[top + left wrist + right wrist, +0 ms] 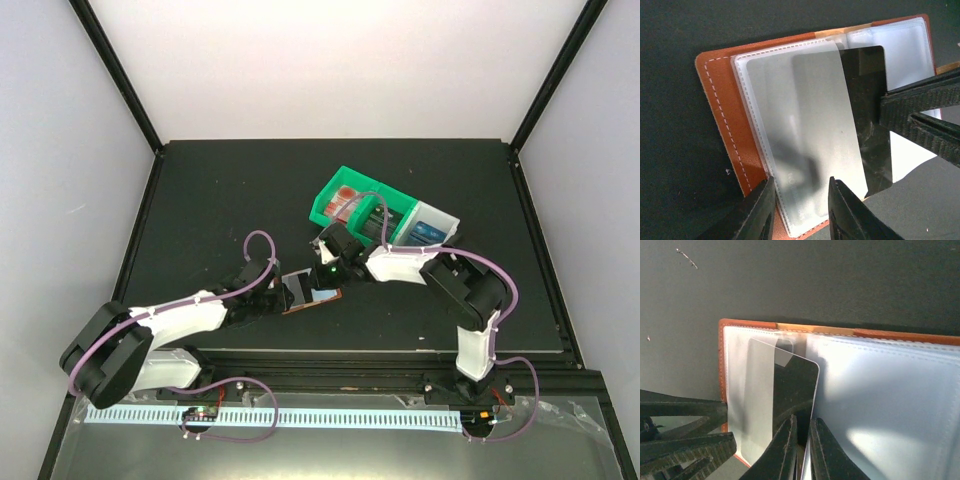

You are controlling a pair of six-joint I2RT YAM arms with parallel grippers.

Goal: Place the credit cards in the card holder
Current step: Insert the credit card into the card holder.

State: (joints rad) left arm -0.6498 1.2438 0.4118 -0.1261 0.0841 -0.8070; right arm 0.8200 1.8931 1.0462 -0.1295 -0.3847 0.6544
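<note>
While above white-walled black table (200, 200), right hand (802, 424) tight on card (795, 382), left hand (801, 184) spread.

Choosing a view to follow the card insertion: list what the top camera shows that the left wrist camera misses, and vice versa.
Only the top camera: the green bin and the white bin. Only the left wrist camera: the stitching on the card holder. Both: the dark card partly inside a clear sleeve, the open brown card holder, the left gripper and the right gripper.

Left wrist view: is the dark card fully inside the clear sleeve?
No, part of the dark card sticks out past the clear sleeve's edge.
</note>
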